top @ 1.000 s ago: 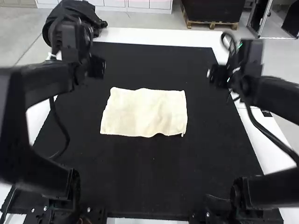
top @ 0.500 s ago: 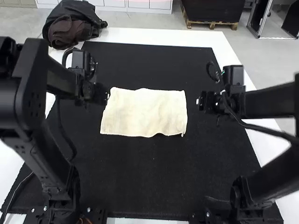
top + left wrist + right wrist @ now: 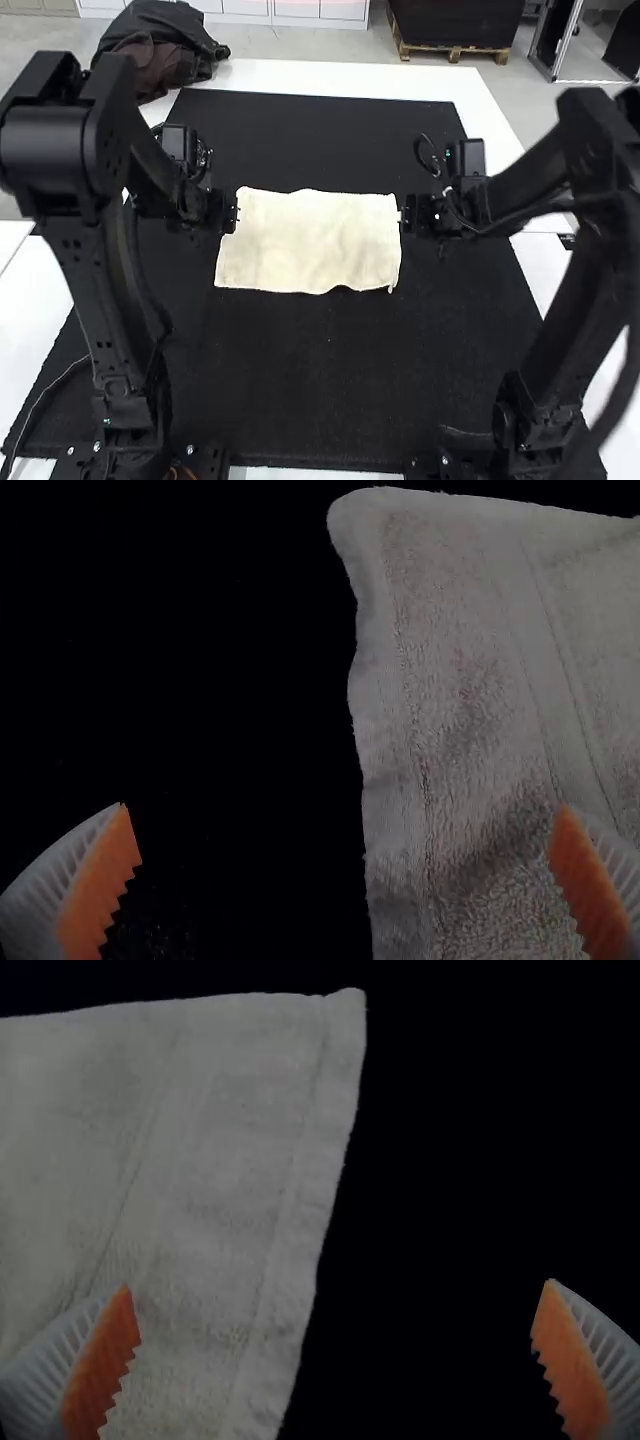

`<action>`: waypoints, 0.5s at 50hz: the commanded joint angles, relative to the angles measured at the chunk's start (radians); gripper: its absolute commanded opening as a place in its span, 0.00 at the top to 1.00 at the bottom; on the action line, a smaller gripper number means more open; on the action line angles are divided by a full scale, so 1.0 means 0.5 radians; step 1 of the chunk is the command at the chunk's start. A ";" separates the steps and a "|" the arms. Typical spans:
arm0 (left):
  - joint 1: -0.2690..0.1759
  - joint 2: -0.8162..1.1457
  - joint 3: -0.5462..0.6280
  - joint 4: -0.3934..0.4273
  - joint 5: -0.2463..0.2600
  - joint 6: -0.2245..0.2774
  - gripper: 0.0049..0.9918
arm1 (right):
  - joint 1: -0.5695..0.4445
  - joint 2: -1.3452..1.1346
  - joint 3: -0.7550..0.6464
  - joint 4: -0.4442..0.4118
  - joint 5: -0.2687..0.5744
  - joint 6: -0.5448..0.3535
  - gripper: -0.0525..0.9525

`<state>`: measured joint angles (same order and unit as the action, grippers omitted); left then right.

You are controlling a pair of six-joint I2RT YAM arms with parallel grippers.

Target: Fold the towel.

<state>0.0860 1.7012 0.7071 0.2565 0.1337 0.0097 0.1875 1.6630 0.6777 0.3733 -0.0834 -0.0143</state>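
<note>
My left claw (image 3: 236,213) and right claw (image 3: 402,215), both gaping, are closing in on opposite sides of the towel (image 3: 310,245) over the black mat (image 3: 300,380).

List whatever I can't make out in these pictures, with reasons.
Towel: underside, high view, hidden by its upper side.
Towel's remainder: left wrist view, cut off by the edge.
Whether left claw touches the towel: high view, tips too small.
Mat: surface detail, right wrist view, too dark.
</note>
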 commanded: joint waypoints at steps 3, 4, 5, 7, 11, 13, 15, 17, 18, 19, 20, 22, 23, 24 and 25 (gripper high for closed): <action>0.003 0.132 0.135 0.051 0.039 -0.019 0.03 | 0.045 0.171 0.139 0.045 -0.024 0.022 0.05; 0.003 0.153 0.154 0.054 0.039 -0.019 0.03 | 0.045 0.196 0.154 0.048 -0.024 0.022 0.05; 0.003 0.169 0.169 0.054 0.039 -0.019 0.03 | 0.045 0.211 0.166 0.054 -0.024 0.022 0.05; 0.003 0.202 0.206 0.054 0.039 -0.019 0.03 | 0.045 0.257 0.188 0.085 -0.024 0.026 0.05; 0.003 0.267 0.264 0.054 0.039 -0.019 0.03 | 0.048 0.325 0.240 0.100 -0.024 0.026 0.05; 0.003 0.291 0.286 0.054 0.039 -0.019 0.03 | 0.048 0.359 0.261 0.116 -0.020 0.026 0.05; 0.003 0.325 0.310 0.054 0.039 -0.019 0.03 | 0.045 0.401 0.289 0.128 -0.020 0.026 0.05; 0.000 0.350 0.328 0.054 0.039 -0.019 0.03 | 0.048 0.429 0.314 0.137 -0.020 0.026 0.05; 0.000 0.362 0.335 0.054 0.039 -0.019 0.03 | 0.045 0.448 0.326 0.140 -0.020 0.026 0.05; -0.003 0.371 0.344 0.054 0.039 -0.019 0.03 | 0.048 0.460 0.335 0.143 -0.020 0.026 0.05; -0.006 0.387 0.350 0.054 0.039 -0.019 0.03 | 0.048 0.475 0.344 0.146 -0.020 0.026 0.05; -0.013 0.408 0.359 0.054 0.039 -0.019 0.03 | 0.045 0.509 0.366 0.149 -0.024 0.026 0.05; -0.016 0.414 0.365 0.054 0.039 -0.019 0.03 | 0.048 0.521 0.375 0.152 -0.024 0.026 0.05; -0.019 0.423 0.368 0.054 0.039 -0.019 0.03 | 0.045 0.540 0.387 0.155 -0.024 0.022 0.05; -0.025 0.433 0.371 0.054 0.039 -0.019 0.03 | 0.045 0.555 0.396 0.155 -0.020 0.026 0.05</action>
<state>0.0849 1.8999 0.8658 0.2779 0.1387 0.0097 0.2008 1.9091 0.8375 0.4397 -0.0837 -0.0109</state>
